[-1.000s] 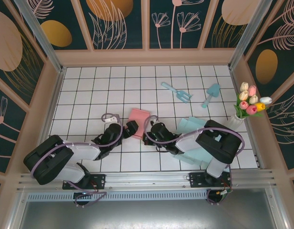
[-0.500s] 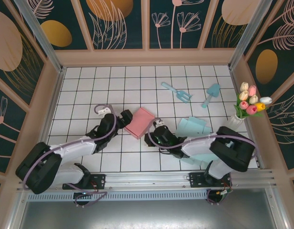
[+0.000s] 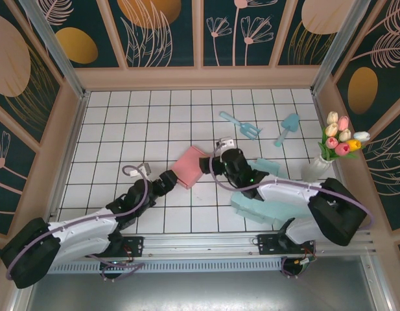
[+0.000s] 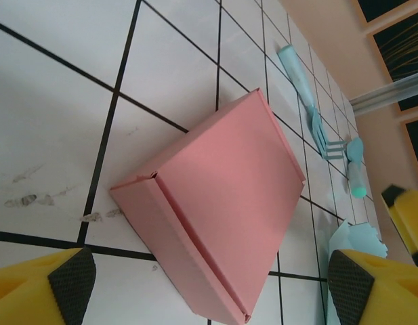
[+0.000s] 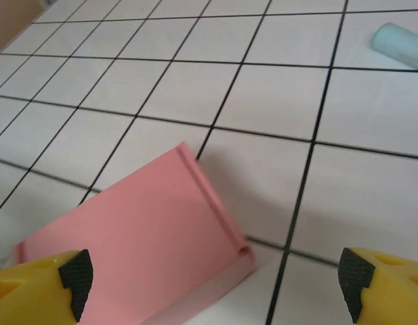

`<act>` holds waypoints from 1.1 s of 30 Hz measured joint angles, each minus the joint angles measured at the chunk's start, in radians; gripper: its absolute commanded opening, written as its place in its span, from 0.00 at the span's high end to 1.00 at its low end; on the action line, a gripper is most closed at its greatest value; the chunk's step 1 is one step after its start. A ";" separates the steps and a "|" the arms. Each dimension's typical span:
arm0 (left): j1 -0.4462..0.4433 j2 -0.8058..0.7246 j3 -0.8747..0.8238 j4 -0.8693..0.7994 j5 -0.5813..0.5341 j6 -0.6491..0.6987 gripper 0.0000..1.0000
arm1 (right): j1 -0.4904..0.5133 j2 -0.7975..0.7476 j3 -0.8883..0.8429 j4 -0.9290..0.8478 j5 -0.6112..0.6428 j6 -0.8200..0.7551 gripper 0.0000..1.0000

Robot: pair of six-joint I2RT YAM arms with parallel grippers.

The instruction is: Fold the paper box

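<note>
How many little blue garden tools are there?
2. The rake lies far back on the table, right of centre; the shovel lies to its right, near the flowers. Others could be hidden.

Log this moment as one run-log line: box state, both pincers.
pink box: closed, lying on table | left pincer: open, beside box, not gripping | right pincer: open, beside box, not gripping

We'd call this a staged robot test cell in a lab, not anyone's real home. The left white-and-black robot arm [image 3: 89,223] and the right one [image 3: 284,191] are bolted to a slotted aluminium rail [image 3: 200,245] at 6 o'clock. The floor is a white tabletop with a black grid [image 3: 122,123]. Dark teal wall panels painted with leaves and gold ovals [image 3: 157,32] box it in at 9, 12 and 3. A white vase of tulips [image 3: 314,170] at 3 o'clock, plus a pale blue toy rake [image 3: 240,125] and a matching toy shovel [image 3: 287,129] around 1, read as set dressing.
</note>
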 measured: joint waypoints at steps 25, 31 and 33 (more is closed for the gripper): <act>0.042 0.468 0.176 0.247 0.023 -0.063 0.11 | -0.110 0.361 0.158 0.071 -0.370 -0.022 0.14; 0.166 0.538 0.258 0.240 0.062 -0.046 0.10 | -0.111 0.361 0.157 0.108 -0.418 0.055 0.18; 0.206 0.556 0.313 0.228 0.069 -0.024 0.10 | -0.111 0.361 0.158 0.120 -0.422 0.080 0.18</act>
